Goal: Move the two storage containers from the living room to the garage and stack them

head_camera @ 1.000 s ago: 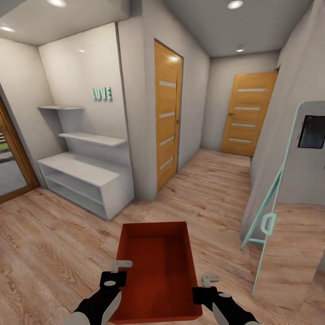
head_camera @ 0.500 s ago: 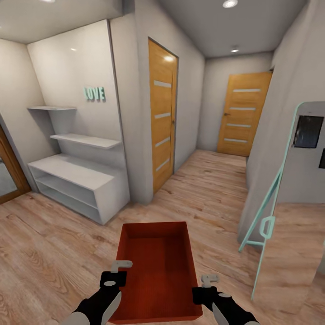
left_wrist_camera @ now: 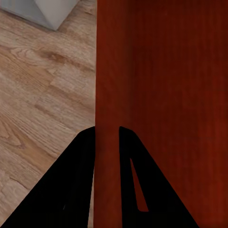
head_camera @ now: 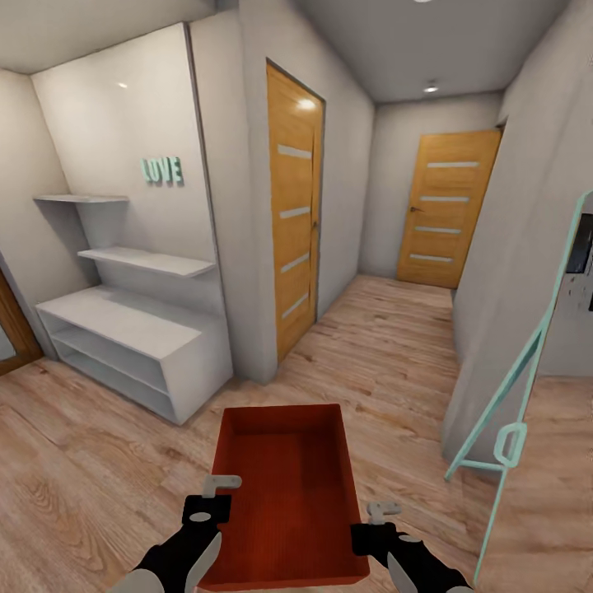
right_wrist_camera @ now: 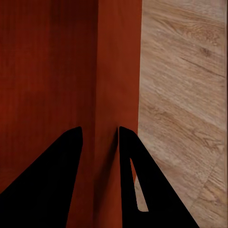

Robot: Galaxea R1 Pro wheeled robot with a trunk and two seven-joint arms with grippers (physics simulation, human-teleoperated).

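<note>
Two slatted wooden doors stand upper centre; one white shelf unit sits left. One orange-red storage container hangs bottom centre, left gripper and right gripper clamped on its side walls.

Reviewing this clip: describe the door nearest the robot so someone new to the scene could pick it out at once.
Start at the white shelving unit under the teal LOVE letters. Just past the wall corner beside it stands an orange wooden door with pale horizontal slats. Unlike the similar door closing the hallway's far end, this one sits in the hallway's side wall.
</note>
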